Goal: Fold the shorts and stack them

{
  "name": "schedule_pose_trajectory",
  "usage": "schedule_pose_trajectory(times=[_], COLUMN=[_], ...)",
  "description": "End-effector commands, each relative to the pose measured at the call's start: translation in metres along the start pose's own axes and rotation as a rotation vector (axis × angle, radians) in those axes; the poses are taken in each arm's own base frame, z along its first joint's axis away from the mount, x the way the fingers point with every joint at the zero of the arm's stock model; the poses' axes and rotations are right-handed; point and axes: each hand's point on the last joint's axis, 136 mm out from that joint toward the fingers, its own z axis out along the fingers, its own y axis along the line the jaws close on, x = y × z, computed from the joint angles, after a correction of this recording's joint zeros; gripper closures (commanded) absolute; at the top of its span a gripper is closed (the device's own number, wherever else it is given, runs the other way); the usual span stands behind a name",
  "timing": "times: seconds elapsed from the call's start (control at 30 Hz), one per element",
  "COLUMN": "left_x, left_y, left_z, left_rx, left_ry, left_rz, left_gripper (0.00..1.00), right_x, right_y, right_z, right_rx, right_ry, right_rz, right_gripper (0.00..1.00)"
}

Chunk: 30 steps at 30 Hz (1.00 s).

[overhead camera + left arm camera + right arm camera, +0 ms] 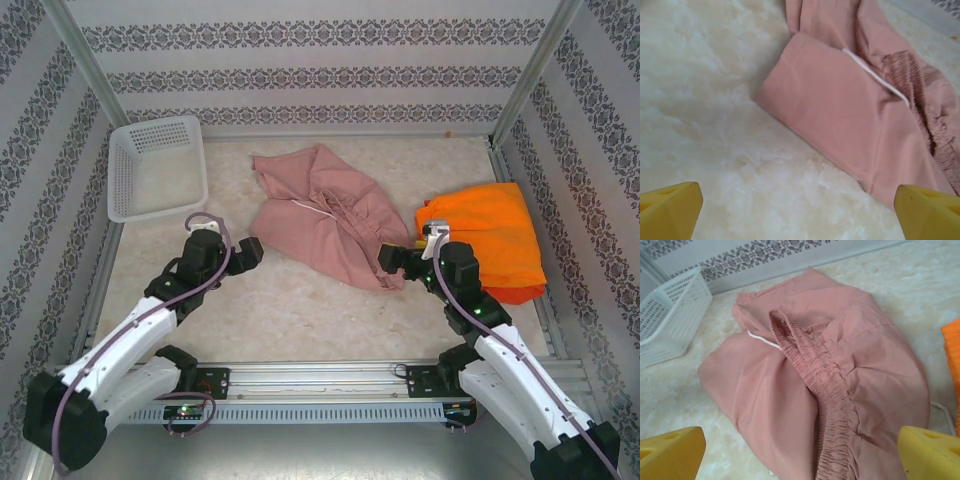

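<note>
From above, pink shorts [325, 215] lie crumpled mid-desk [300, 310]. Orange shorts [485, 235] sit in a flat pile at the right edge, well apart from the basket [120, 170] at far left. The left jaws hang just left of the pink cloth; the right jaws are at its near right corner, beside the orange pile. Left wrist now: yellow fingertips [670, 207] stand wide apart, open, bare desk between them, pink shorts [840, 120] ahead with a white cord [875, 75] across them. Right wrist: fingertips [670, 452] spread wide, open, gripping nothing, high over the pink shorts [765, 390]. The gathered waistband [825, 385] runs up the middle, with the basket [670, 315] upper left and orange shorts [952, 360] at the right edge.
</note>
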Motion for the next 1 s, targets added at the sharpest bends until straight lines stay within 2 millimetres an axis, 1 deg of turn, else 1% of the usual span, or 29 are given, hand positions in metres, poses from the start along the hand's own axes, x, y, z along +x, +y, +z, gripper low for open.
schedule_pose_trajectory(times=[0.0, 0.07, 0.13, 0.3, 0.5, 0.67, 0.8, 0.9, 0.97], left_x=[-0.008, -0.007, -0.009, -0.016, -0.018, -0.019, -0.014, -0.015, -0.02], left_y=[-0.003, 0.0, 0.001, 0.008, 0.008, 0.006, 0.008, 0.005, 0.002], left_z=[0.024, 0.041, 0.056, 0.091, 0.125, 0.148, 0.162, 0.167, 0.165], left_rx=[0.035, 0.042, 0.055, 0.049, 0.064, 0.07, 0.058, 0.071, 0.081], left_ry=[-0.005, 0.023, 0.039, 0.073, 0.1, 0.117, 0.146, 0.152, 0.144], left_rz=[-0.113, -0.157, -0.189, -0.229, -0.259, -0.264, -0.261, -0.264, -0.257], left_gripper=[0.06, 0.11, 0.15, 0.21, 0.29, 0.37, 0.52, 0.7, 0.81], right_x=[0.003, 0.007, 0.013, 0.025, 0.032, 0.037, 0.038, 0.041, 0.046], right_y=[-0.007, -0.007, -0.013, -0.015, -0.019, -0.021, -0.023, -0.025, -0.027], right_z=[0.003, 0.007, 0.011, 0.017, 0.017, 0.016, 0.015, 0.016, 0.017], right_rx=[0.03, 0.024, 0.055, 0.042, 0.056, 0.061, 0.065, 0.078, 0.087], right_ry=[0.024, 0.044, 0.068, 0.133, 0.164, 0.182, 0.184, 0.196, 0.218], right_rz=[0.104, 0.133, 0.186, 0.223, 0.236, 0.23, 0.23, 0.242, 0.251], right_gripper=[0.02, 0.02, 0.02, 0.02, 0.03, 0.02, 0.02, 0.03, 0.04])
